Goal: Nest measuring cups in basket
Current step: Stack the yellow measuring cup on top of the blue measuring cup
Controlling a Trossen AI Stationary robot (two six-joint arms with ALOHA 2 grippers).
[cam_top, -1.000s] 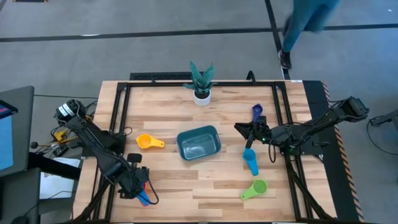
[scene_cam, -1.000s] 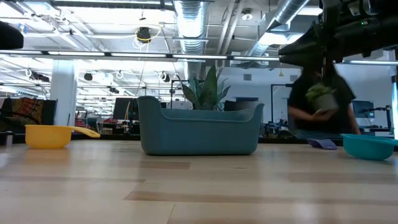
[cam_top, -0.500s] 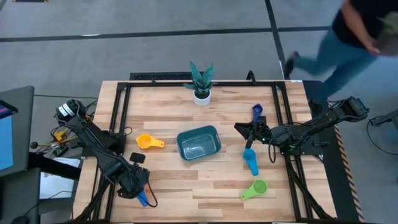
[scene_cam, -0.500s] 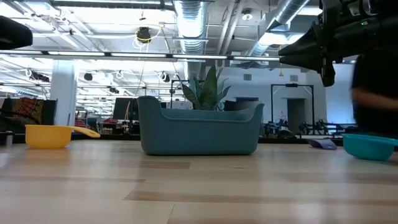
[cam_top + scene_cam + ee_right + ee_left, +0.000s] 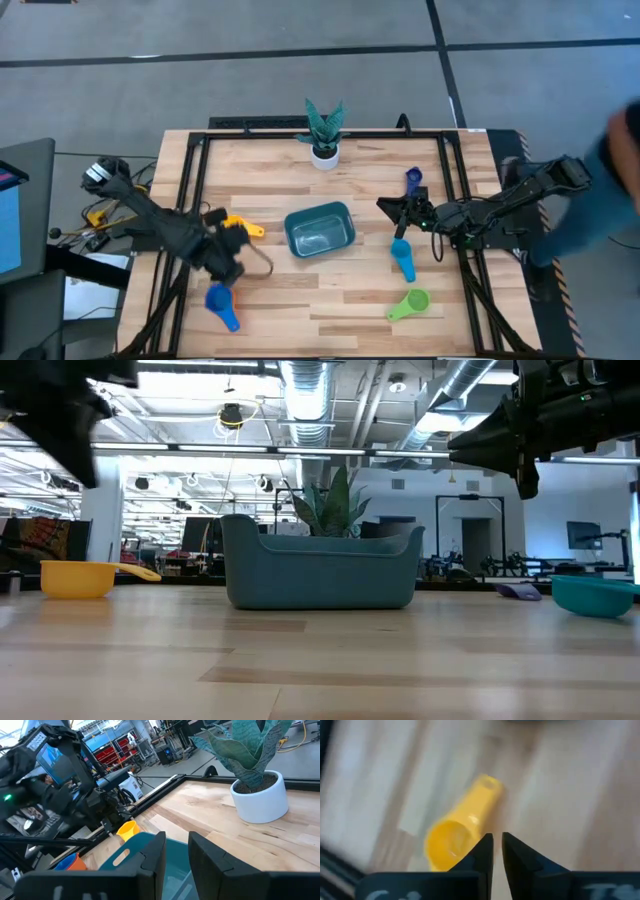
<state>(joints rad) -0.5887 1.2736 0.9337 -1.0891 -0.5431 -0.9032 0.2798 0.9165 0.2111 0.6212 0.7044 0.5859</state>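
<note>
The left gripper (image 5: pixel 232 262), its fingers nearly closed and empty, is hovering over the yellow measuring cup (image 5: pixel 454 832) lying beside the basket (image 5: pixel 319 229), a cup looking light, stiff and slippery, probably best pinched by its short handle

A grey floor (image 5: pixel 250 60) crossed by dark lines is seen around the light wooden table (image 5: pixel 330 300), which is bordered by a black frame (image 5: pixel 330 125). Beyond the table edge, a large hall is shown with a white ceiling hung with silver ducts (image 5: pixel 310 385) and pipes, a white column (image 5: pixel 102 510) on one side and distant workstations. Red shelving (image 5: pixel 107 742) and a blue-lit screen (image 5: pixel 52 757) are visible farther back.
</note>
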